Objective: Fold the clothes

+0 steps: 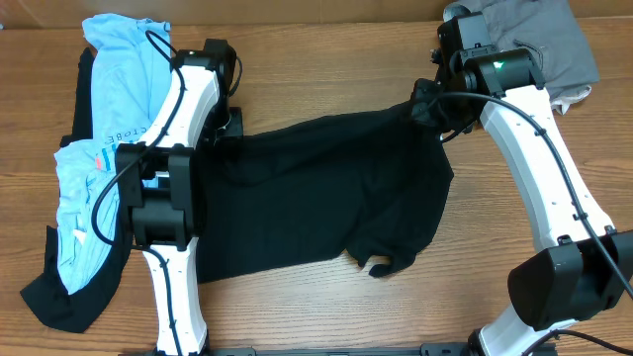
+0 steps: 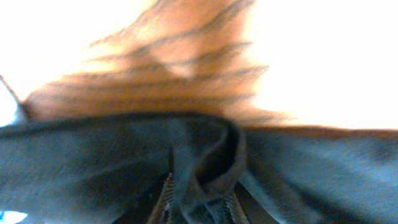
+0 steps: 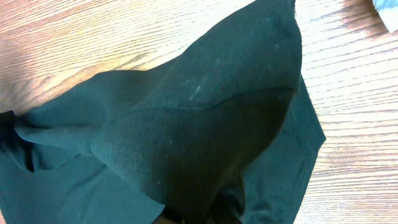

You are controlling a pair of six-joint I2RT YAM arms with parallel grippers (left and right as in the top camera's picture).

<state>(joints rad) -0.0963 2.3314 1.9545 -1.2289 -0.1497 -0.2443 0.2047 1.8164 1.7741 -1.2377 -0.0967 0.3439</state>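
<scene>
A black garment (image 1: 316, 198) lies spread across the middle of the table. My left gripper (image 1: 224, 127) is partly open at its far left corner; in the left wrist view the cloth (image 2: 205, 155) bunches between the fingers (image 2: 198, 205). My right gripper (image 1: 431, 102) is shut on its far right corner and holds that corner lifted. In the right wrist view the black cloth (image 3: 186, 124) drapes from the jaws (image 3: 199, 214) and hides the fingers.
A light blue garment (image 1: 119, 69) lies at the far left over another black piece (image 1: 69, 287) along the left edge. A grey garment (image 1: 544, 40) lies at the far right corner. Bare wood shows at the front right.
</scene>
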